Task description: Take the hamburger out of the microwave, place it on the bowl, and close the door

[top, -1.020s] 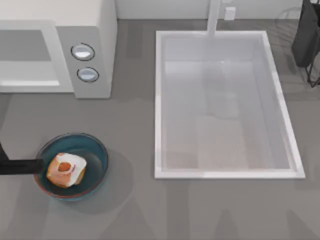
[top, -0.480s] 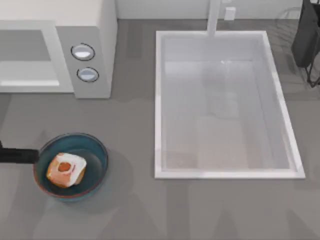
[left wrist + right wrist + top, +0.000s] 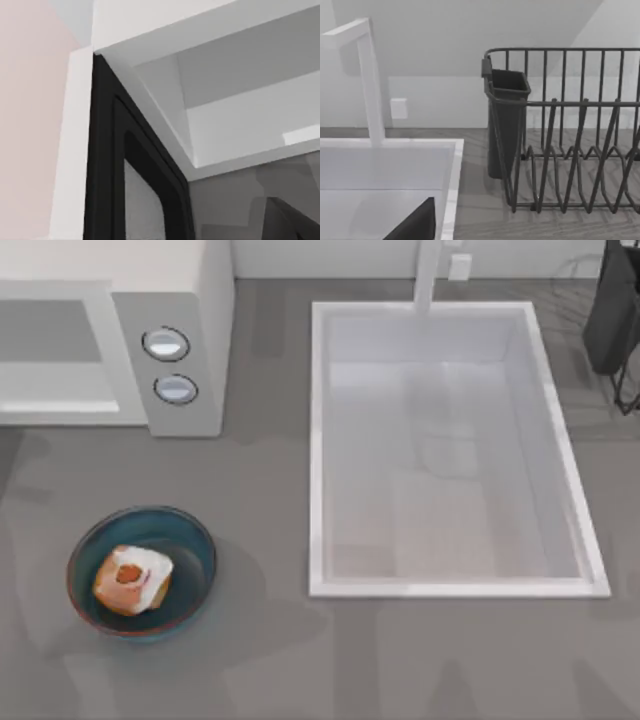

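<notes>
Top view: the hamburger sits in the bowl, towards its left side, white face and red-orange spot up. The bowl rests on the table at the front left, well apart from the microwave at the back left corner. So the placing looks done, and by my reckoning the step in hand is the door.

In the left wrist view I am close to the door. Its dark inner frame faces the camera, a white edge runs beside it, and the pale hollow of the microwave opens next to it, so I take the door to be standing open. Whether my left gripper is wide or narrow I cannot tell.

To close it well, I would get the left gripper round to the door's outer face and push near the free edge, far from the hinge, where little force turns it. The push should follow the door's arc rather than run in a straight line, so that I do not slide off the panel. I should ease in until the door lies flush with the front. I would also stay high and clear of the bowl, so as not to knock the hamburger.

My right gripper is parked at the back right, between the sink and the dish rack; I cannot tell how it is set.
</notes>
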Available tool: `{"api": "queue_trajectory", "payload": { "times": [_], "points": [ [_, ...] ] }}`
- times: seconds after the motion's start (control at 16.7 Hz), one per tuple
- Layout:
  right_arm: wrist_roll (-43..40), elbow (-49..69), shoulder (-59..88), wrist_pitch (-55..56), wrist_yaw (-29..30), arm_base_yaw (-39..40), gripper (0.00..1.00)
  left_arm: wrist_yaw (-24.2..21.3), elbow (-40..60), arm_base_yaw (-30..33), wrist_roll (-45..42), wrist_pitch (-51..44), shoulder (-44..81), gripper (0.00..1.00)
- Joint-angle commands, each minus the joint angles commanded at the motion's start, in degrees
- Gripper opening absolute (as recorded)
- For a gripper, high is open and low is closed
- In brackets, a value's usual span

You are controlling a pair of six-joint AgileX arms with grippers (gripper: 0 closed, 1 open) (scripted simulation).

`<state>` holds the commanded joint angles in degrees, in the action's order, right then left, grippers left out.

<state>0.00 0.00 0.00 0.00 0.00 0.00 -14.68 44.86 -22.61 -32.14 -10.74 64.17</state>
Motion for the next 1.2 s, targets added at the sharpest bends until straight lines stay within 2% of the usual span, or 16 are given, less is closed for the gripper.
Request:
{"api": "queue_trajectory", "payload": {
  "times": [0.24,0.48,0.72,1.2],
  "points": [
    [0.0,0.0,0.0,0.0,0.0,0.0,1.00,-13.0,18.9,-20.5,-10.9,-14.2,20.4,0.00],
    [0.0,0.0,0.0,0.0,0.0,0.0,1.00,-20.5,30.3,-32.9,-17.8,-26.6,33.1,0.00],
    [0.0,0.0,0.0,0.0,0.0,0.0,1.00,-23.7,35.1,-37.5,-20.8,-33.0,36.9,0.00],
    [0.0,0.0,0.0,0.0,0.0,0.0,1.00,-23.7,33.3,-37.5,-21.0,-30.8,37.6,0.00]
  ]
}}
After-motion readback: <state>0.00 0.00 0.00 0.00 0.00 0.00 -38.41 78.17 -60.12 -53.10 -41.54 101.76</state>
